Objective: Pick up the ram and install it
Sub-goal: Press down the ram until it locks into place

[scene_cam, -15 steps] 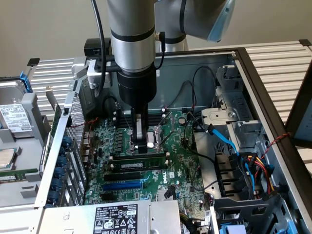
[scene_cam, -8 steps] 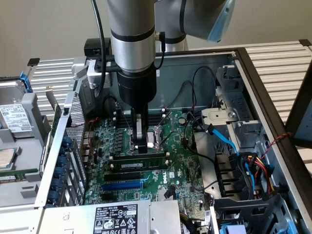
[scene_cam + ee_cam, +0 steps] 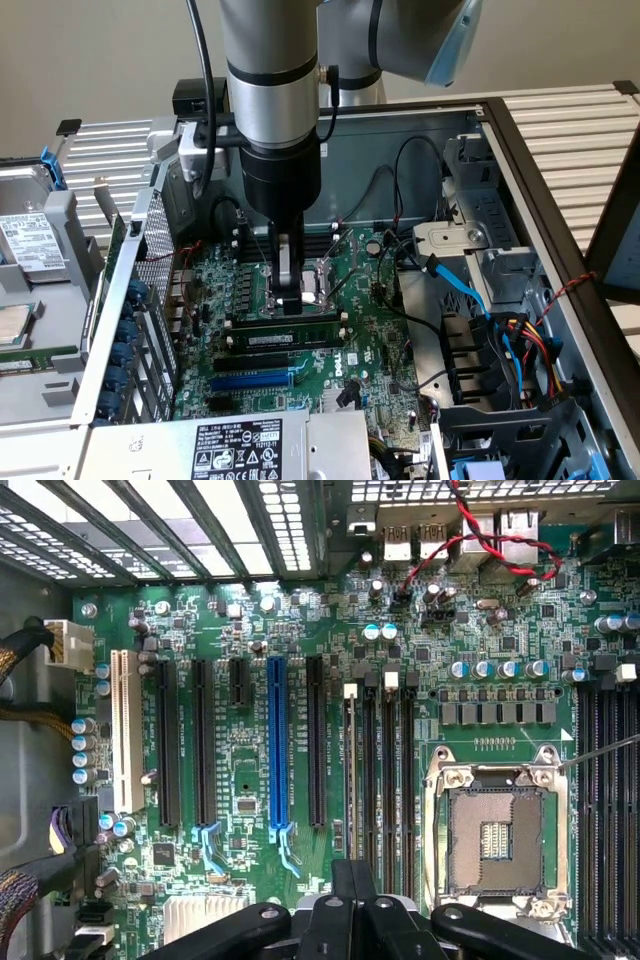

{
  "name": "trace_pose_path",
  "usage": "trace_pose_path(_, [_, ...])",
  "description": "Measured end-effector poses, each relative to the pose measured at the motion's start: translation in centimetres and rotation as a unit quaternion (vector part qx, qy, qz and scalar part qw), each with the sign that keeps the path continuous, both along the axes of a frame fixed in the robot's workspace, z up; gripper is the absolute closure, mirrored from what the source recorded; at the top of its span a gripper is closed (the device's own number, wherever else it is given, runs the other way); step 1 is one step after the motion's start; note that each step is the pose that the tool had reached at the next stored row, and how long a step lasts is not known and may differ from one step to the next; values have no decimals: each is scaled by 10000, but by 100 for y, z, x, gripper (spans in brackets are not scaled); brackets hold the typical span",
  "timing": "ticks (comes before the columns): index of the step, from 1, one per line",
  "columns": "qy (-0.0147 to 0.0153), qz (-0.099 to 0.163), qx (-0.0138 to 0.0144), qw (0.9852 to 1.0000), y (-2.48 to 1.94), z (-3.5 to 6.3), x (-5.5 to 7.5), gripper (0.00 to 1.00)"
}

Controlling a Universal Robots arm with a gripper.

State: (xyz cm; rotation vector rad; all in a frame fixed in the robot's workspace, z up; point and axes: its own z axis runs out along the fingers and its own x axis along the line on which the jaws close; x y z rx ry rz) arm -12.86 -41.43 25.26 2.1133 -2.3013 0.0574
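The ram (image 3: 290, 335) is a thin green stick with a white label. It stands on edge in one of the long memory slots on the motherboard (image 3: 370, 330), next to the CPU socket (image 3: 318, 280). In the wrist view the ram (image 3: 349, 770) is edge-on, running under my fingertips. My gripper (image 3: 290, 300) hangs straight down from the arm, right over the middle of the stick. Its two fingers are pressed together, and the gripper (image 3: 352, 875) looks shut above the stick's top edge. They do not touch it.
Empty black slots (image 3: 265, 358) and a blue expansion slot (image 3: 250, 381) lie in front of the ram. A drive cage with blue and black cables (image 3: 480, 300) crowds the exterior view's right. The case's rear wall (image 3: 130, 300) stands on its left, and a power supply (image 3: 235, 450) sits in front.
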Motion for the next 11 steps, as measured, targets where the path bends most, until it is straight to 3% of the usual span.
trace_pose_path(6, [0, -412, 0, 9992, 0, 0, 1, 89])
trace_pose_path(11, [-1, -766, 0, 9971, 0, 0, 1, 89])
